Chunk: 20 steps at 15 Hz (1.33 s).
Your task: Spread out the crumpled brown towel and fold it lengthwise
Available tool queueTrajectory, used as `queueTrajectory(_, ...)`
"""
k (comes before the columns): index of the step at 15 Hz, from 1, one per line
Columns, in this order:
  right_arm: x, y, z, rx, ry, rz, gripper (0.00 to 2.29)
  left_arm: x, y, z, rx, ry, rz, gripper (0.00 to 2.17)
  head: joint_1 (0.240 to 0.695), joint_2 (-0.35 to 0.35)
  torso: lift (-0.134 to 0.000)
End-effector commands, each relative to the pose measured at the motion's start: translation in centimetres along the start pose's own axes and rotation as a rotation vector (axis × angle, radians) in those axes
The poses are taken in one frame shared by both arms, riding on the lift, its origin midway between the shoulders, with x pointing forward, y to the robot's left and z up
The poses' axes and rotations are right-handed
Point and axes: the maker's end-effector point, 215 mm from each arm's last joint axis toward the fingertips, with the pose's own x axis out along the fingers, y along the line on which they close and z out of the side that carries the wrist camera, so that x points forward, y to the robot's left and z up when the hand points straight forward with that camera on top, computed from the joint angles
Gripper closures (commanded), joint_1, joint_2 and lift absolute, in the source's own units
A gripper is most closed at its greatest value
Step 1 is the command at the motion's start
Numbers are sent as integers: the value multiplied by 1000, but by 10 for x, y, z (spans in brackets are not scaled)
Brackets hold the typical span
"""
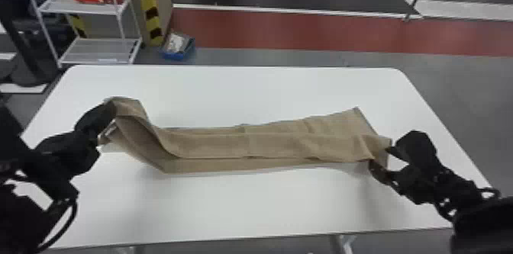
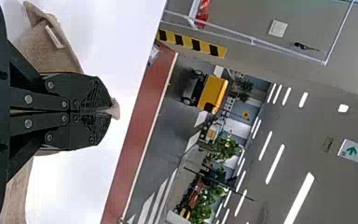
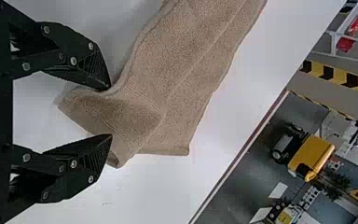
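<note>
inside the spread right gripper lies one end of the towel, long axis running to the left gripper, clenched on the other.

rough, matt cloth towel; smooth table

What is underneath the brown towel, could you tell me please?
Under the brown towel is the white table, showing past the cloth's near and far edges; anything it covers cannot be seen.
</note>
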Motion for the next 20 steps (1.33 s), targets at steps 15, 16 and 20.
queueTrajectory(15,5,-8,-19,35,36,59,1453,9,4,-1,95,5,37,1241,695,-101,-120)
queueTrajectory(16,4,-8,-19,43,33,63,1453,10,3,-11,116,35,38,1072,695,-101,-120)
queueTrajectory(20,2,-20,-18,57,28,51,1453,15,7,-28,271,91,71,167,695,-113,-120)
